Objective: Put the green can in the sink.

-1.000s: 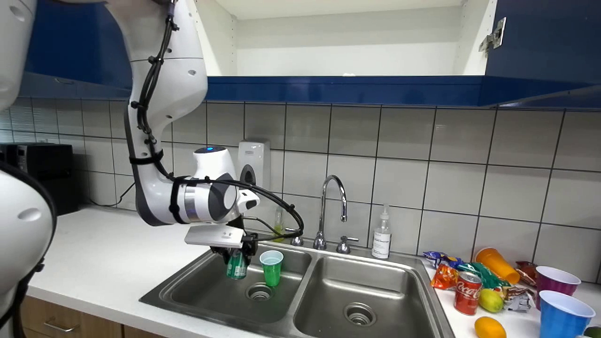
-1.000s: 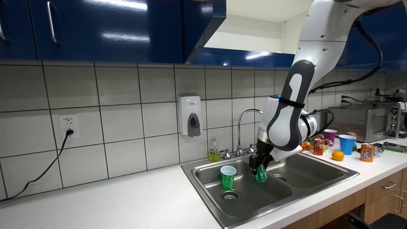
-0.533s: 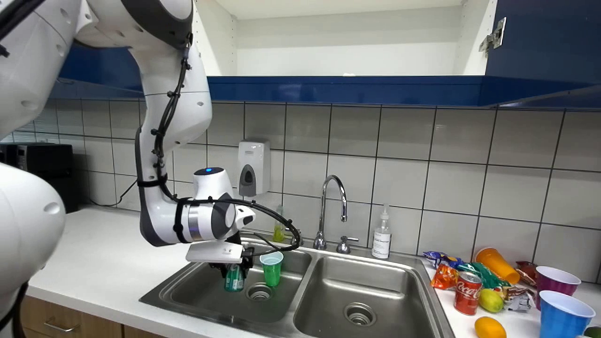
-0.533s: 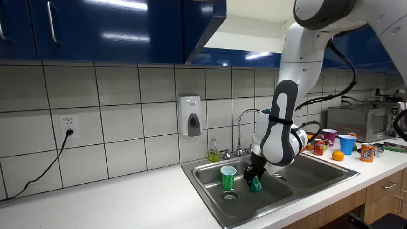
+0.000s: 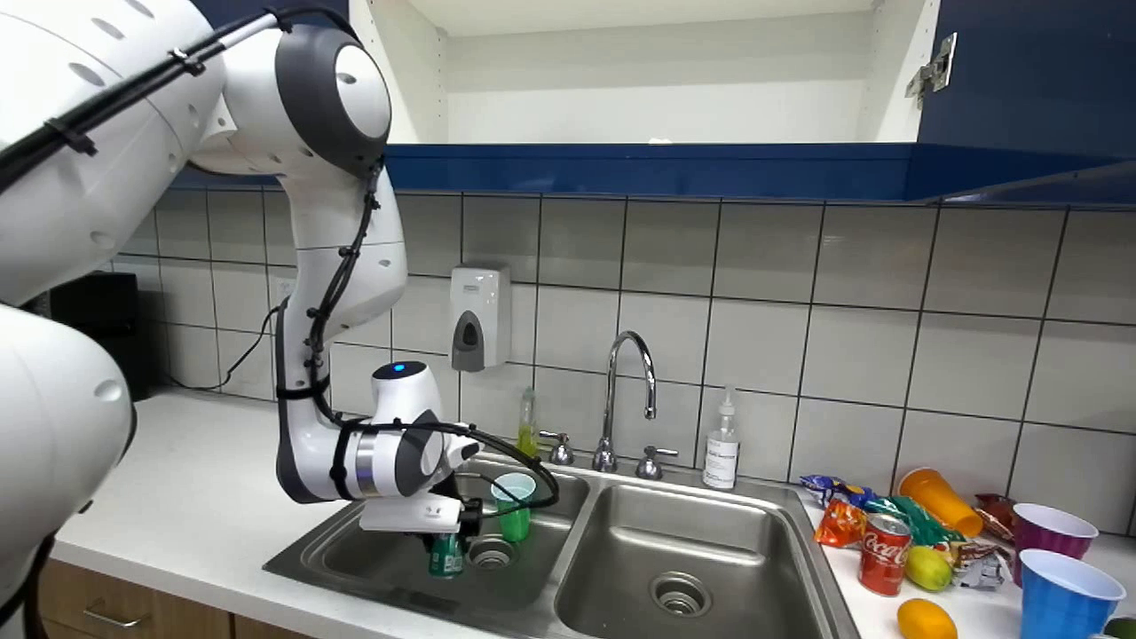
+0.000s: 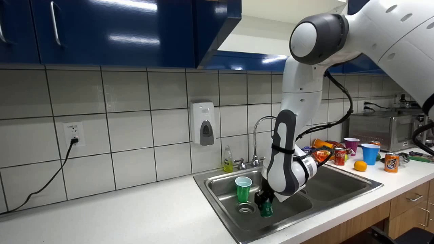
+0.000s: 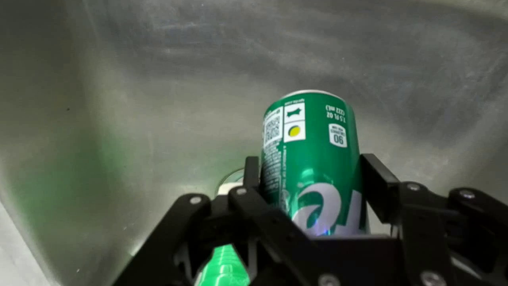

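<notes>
Wrist view: near end of the can (image 7: 311,145) hidden behind the gripper (image 7: 311,169); green cup (image 7: 224,268) cut off by the lower edge. Both exterior views: whether the can touches the floor of the sink (image 6: 203,184) cannot be determined.

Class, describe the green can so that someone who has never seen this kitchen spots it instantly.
Start at the steel double sink, then go to the basin with the green cup in it. There, a little apart from the cup, the black gripper clasps the green can. Unlike that brighter, open-topped cup, the can is dark green with white lettering.
</notes>
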Tool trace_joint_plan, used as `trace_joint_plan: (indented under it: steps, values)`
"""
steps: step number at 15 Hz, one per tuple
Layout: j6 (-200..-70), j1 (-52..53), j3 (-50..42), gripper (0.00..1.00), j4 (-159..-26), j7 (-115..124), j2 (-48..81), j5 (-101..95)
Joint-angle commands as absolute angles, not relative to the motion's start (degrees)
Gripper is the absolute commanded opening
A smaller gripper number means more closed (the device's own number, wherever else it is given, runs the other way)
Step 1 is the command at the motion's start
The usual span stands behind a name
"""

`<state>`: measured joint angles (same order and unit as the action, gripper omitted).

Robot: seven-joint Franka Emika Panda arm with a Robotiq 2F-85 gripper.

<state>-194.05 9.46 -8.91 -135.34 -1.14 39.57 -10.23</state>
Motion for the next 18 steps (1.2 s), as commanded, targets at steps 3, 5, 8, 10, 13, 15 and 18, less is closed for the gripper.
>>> trace_joint_plan:
  steps: [3,5,8,10,13,15,18]
  values:
    - [-197.8,9.4,-7.6,0.39,-128.7,-3.9,46.6,-7.0]
    - [-198.5,9.4,-7.3,0.39,-126.7,-4.0,48.6,-6.7]
    - [-199.6,9.6,-7.0,0.39,-124.5,-4.1,51.0,-6.6]
    - [-197.8,9.3,-6.4,0.39,-121.7,-4.0,51.7,-6.8]
    - [-197.7,9.4,-6.2,0.39,-118.8,-3.9,53.0,-6.8]
    - [-197.7,8.9,-5.6,0.39,-117.2,-3.9,53.7,-7.1]
    - [-197.8,8.2,-4.7,0.39,-115.7,-4.0,54.8,-7.7]
